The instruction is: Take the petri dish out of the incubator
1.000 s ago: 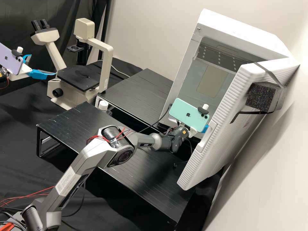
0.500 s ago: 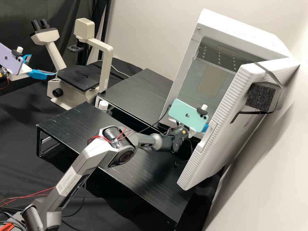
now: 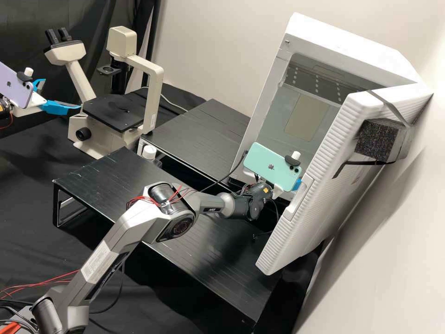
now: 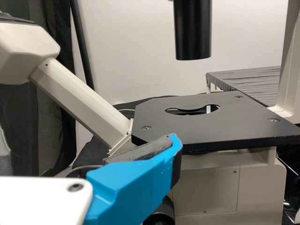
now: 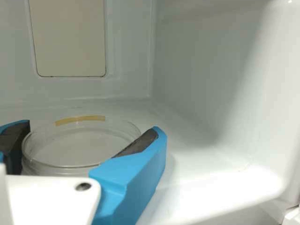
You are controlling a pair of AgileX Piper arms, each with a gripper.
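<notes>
The incubator [image 3: 352,48] stands with its white door [image 3: 340,134] swung wide. My right gripper [image 3: 296,184] is at its lower opening, partly behind a green phone. In the right wrist view the clear round petri dish [image 5: 79,145], with a tan strip on its rim, lies flat on the white incubator floor [image 5: 197,173]. Around it my right gripper [image 5: 93,133] is closed, one finger on either side; whether the pads touch the dish I cannot tell. At the far left, my left gripper [image 3: 59,95] stands open and holds nothing; its finger shows in the left wrist view [image 4: 136,183].
A cream microscope [image 3: 153,88] with a black stage [image 4: 197,126] is beside my left gripper. Two black slatted racks, a near one [image 3: 106,185] and a far one [image 3: 204,130], stand before the incubator. A white-capped bottle [image 3: 149,153] is between them.
Over the last second the arm at the incubator has shifted very slightly, its green phone nudging left and then holding still. The left arm has kept its place.
</notes>
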